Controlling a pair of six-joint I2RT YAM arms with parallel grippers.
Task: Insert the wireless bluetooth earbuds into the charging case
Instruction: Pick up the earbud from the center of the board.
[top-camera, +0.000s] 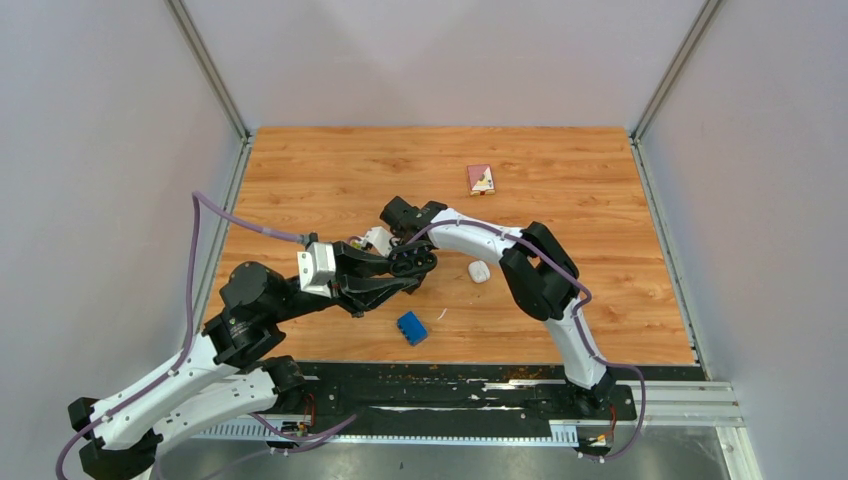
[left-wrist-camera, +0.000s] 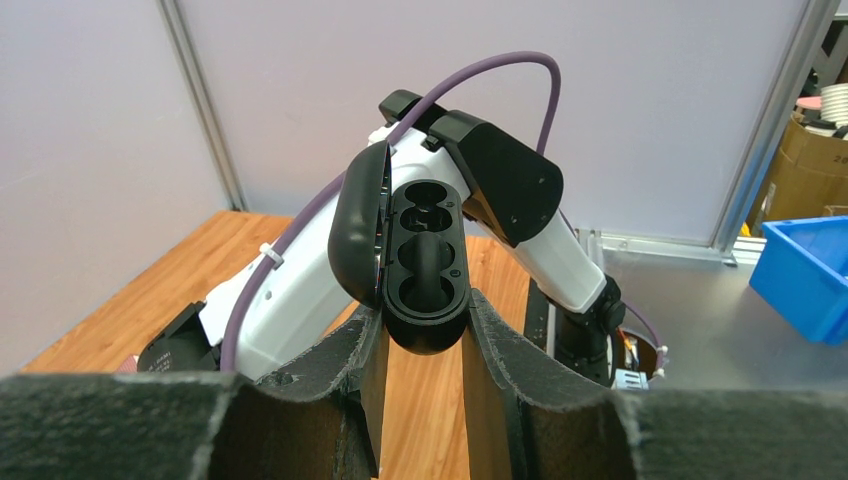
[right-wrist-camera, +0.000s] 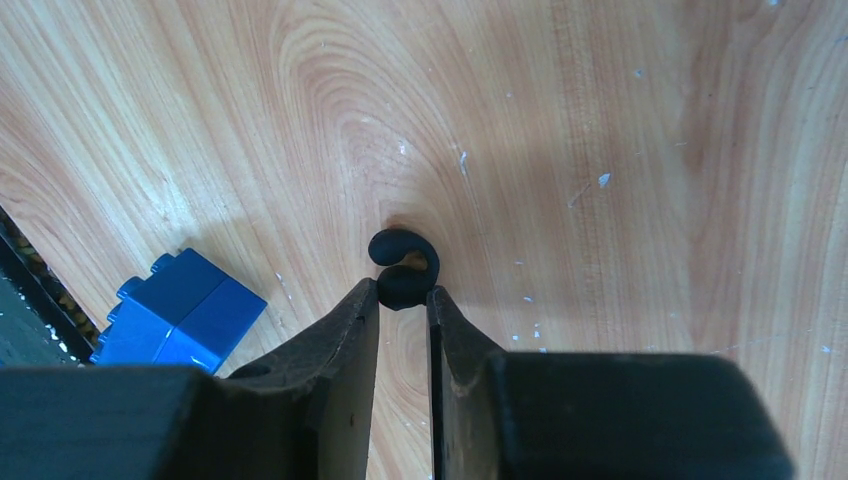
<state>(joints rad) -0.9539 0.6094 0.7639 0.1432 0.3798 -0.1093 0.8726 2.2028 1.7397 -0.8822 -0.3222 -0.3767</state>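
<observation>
Left hand (left-wrist-camera: 420, 330) clamps tight on the open charging case (left-wrist-camera: 428, 262). Right hand (right-wrist-camera: 403, 300), nearly closed, pinches a black earbud (right-wrist-camera: 402, 270) at the table top, far below the case — a shallow fingertip grip, so it may twist or drop at insertion.

No readable text — labels, numbers, signs.

One black earbud (right-wrist-camera: 405, 288), one open black charging case (left-wrist-camera: 428, 265), one white case (top-camera: 479, 271), one blue block (top-camera: 411, 327), one small box (top-camera: 481, 180).
</observation>
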